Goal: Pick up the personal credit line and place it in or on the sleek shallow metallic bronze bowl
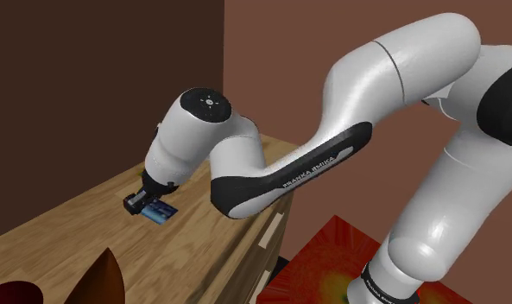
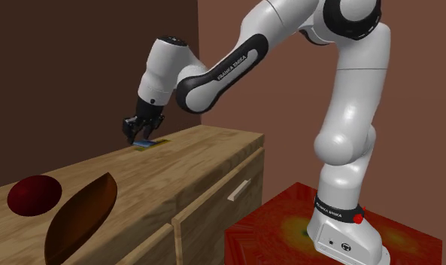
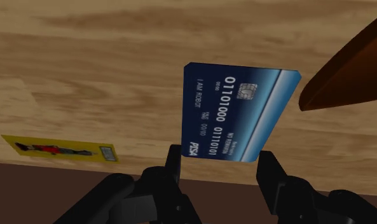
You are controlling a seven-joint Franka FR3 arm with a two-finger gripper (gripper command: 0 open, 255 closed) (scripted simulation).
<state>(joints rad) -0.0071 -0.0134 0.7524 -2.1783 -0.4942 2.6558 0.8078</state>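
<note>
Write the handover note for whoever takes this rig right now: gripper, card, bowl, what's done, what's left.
Gripper: shut on the blue card, fingers clasping its side edges near one end.
Card: at or just above the wooden top, at the far end by the wall. I cannot tell whether it has left the surface.
Bowl: brown, shallow, on the same top at the second exterior view's lower left; nothing seen in it.
Done: the grasp.
Left: lift, carry to the bowl, release.
Ignore the yellow card lying by the gripper and the dark red round thing beside the bowl.
</note>
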